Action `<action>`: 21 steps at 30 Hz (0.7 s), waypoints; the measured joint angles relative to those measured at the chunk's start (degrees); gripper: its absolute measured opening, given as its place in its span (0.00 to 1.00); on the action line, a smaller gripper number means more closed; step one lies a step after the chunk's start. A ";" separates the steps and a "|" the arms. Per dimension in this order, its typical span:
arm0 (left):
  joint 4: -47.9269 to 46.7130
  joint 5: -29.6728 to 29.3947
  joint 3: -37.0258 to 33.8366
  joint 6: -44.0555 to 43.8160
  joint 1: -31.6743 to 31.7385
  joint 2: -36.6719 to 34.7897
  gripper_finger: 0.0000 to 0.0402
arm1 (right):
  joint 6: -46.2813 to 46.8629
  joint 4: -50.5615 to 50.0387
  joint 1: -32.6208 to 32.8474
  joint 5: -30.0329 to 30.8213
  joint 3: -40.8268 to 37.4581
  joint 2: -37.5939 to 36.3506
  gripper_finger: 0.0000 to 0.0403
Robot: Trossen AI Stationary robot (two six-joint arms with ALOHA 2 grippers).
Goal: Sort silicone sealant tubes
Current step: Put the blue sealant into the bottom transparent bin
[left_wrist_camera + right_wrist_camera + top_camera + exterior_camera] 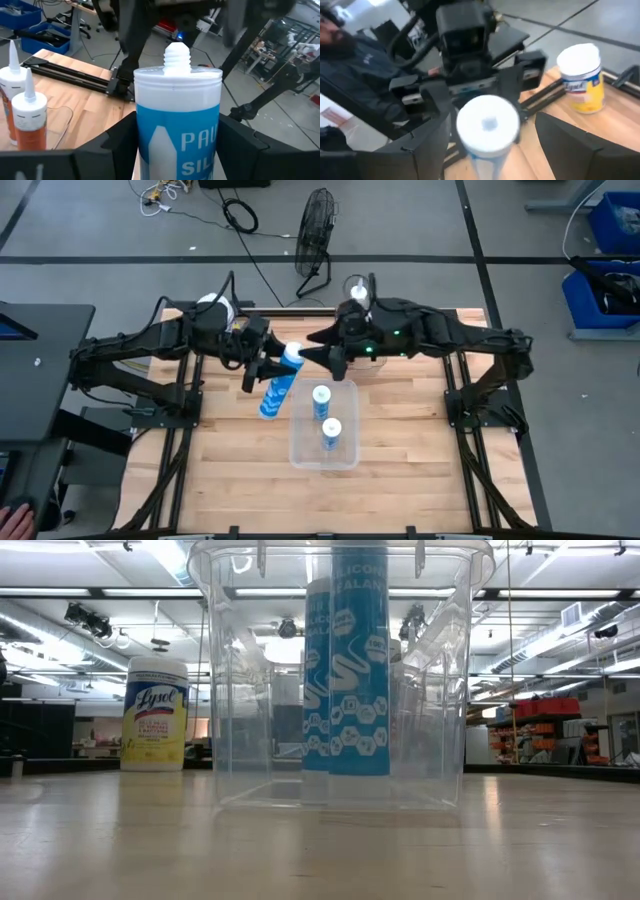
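Observation:
My left gripper [272, 372] is shut on a blue silicone sealant tube [277, 388] with a white threaded tip [177, 52], held above the table left of the clear bin [350, 455]. My right gripper [490, 145] is open; its fingers stand on either side of the tube's white top end [487, 122], with gaps showing. Two more blue tubes [321, 398] [331, 430] stand upright on their bases in the clear bin [450, 690]. Two orange tubes [27, 120] with white nozzles stand in the left wrist view. My left gripper pinches the blue tube's body [150, 150] between its two fingers [117, 140], a little below the white shoulder. The fingers come level from the table's left and lie across the tube. The tube is lifted clear and tilted, its tip toward my right gripper.
A yellow wipes canister [154, 712] with a white lid stands at the far left of the table [215, 308]. A fan [316, 235] and cables lie on the floor behind. A person [350, 55] shows beyond the table in the right wrist view.

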 joint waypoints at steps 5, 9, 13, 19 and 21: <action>-0.24 -0.01 0.00 0.15 0.00 0.01 0.56 | 0.91 -2.37 0.69 -1.47 3.66 2.98 0.75; -0.20 0.01 0.00 0.60 0.00 0.01 0.56 | 1.57 -4.16 1.15 -1.62 4.22 3.56 0.81; -0.22 -0.01 0.00 0.59 0.00 0.03 0.56 | 1.54 -4.36 1.11 -2.00 4.14 3.86 0.84; -0.01 -0.27 0.00 0.58 0.02 0.05 0.56 | 1.57 -4.65 1.07 -1.65 4.16 3.97 0.80; 0.09 -0.34 0.00 0.57 0.02 0.05 0.56 | 1.57 -4.64 0.97 -1.70 4.16 4.11 0.77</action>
